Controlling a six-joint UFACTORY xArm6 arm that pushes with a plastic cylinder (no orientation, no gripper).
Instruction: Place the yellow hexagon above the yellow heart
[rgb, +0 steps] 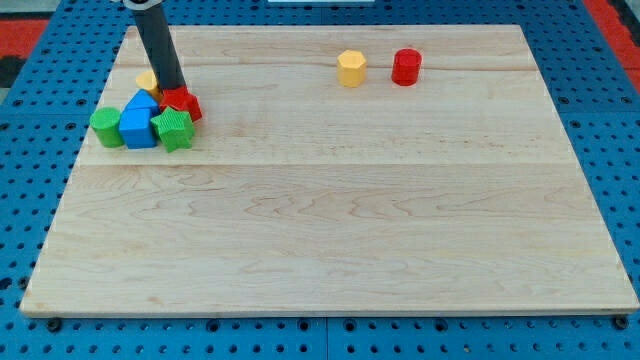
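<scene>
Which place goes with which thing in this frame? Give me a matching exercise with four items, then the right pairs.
Things:
1. yellow hexagon
2. red cylinder
3. green cylinder
4. my tip

Places:
A. leftmost piece of the cluster at the view's left
B. just right of the yellow hexagon, near the view's top
C. at the cluster's top edge, by the red block
D. near the view's top, far right of the cluster

Pairs: 1-D, 2-B, 3-A, 4-C
</scene>
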